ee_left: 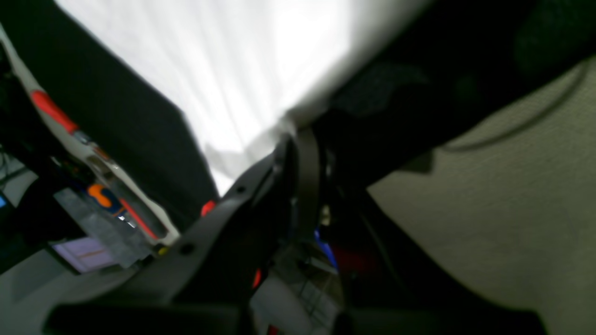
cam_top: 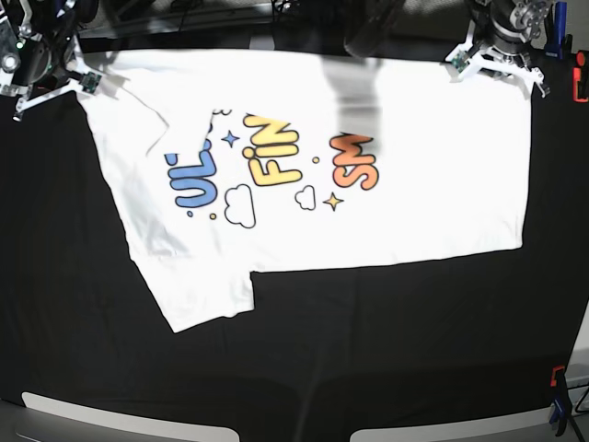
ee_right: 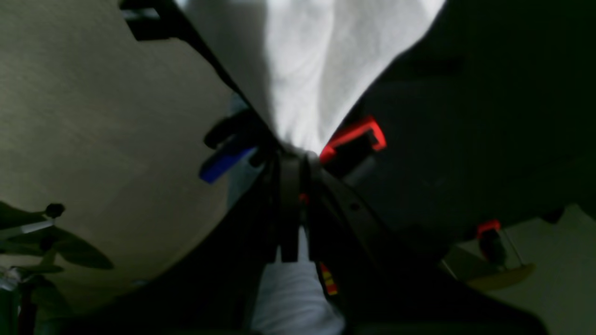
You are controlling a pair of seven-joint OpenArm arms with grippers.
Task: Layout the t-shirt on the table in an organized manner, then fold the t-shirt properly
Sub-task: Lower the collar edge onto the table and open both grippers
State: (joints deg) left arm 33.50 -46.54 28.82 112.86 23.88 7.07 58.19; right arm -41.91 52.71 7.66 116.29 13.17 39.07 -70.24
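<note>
The white t-shirt (cam_top: 414,193) lies print-up on the black table (cam_top: 368,350), its blue, yellow and orange letters turned sideways and one sleeve (cam_top: 198,295) pointing at the near edge. At the far left corner of the cloth my right gripper (cam_top: 89,83) is shut on the shirt's edge. The right wrist view shows this gripper (ee_right: 295,156) pinching white fabric (ee_right: 307,70). At the far right corner my left gripper (cam_top: 460,66) is shut on the shirt's edge too. In the left wrist view this gripper (ee_left: 291,132) clamps stretched white cloth (ee_left: 223,70).
Red clamps (ee_right: 354,137) (cam_top: 580,87) and a blue clamp (ee_right: 226,160) grip the table's far edge, and another clamp (cam_top: 557,401) sits at the near right corner. Beige floor (ee_left: 512,209) lies beyond the table. Cluttered equipment (ee_left: 102,209) stands behind it.
</note>
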